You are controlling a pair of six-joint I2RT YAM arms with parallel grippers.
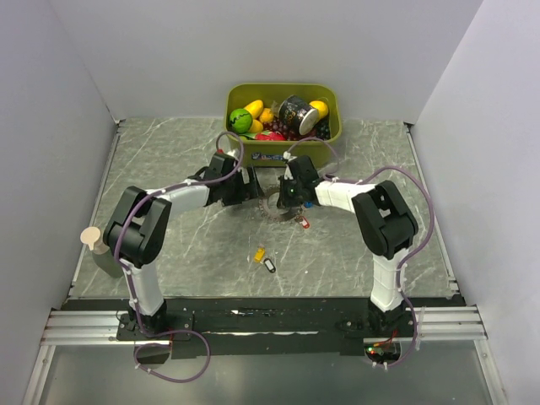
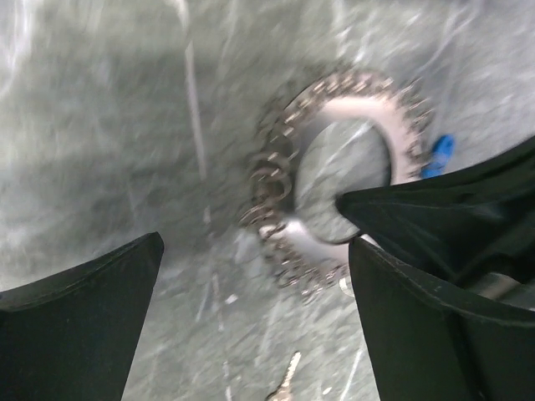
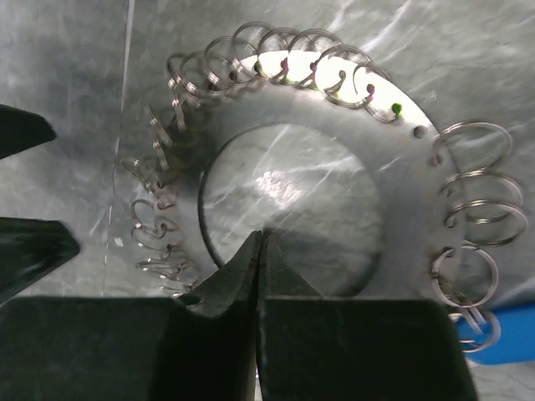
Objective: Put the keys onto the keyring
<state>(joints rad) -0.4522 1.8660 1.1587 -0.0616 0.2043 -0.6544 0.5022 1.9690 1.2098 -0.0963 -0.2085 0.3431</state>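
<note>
The keyring (image 1: 276,206) lies flat mid-table, a grey metal disc with a hole and several small wire loops round its rim; it fills the right wrist view (image 3: 401,175) and shows blurred in the left wrist view (image 2: 288,227). My right gripper (image 1: 290,197) is shut, its tips (image 3: 261,240) lying over the ring's near rim and hole, with nothing seen between them. My left gripper (image 1: 251,189) is open and empty (image 2: 255,251) just left of the ring. A blue key (image 1: 311,202) lies by the ring's right edge (image 3: 512,334). Red (image 1: 304,224), yellow (image 1: 260,252) and black (image 1: 270,265) keys lie nearer.
A green bin (image 1: 331,126) with toy fruit and a dark can stands at the back, just behind both grippers. A beige knob (image 1: 92,239) sits at the left edge. White walls close in the table on three sides.
</note>
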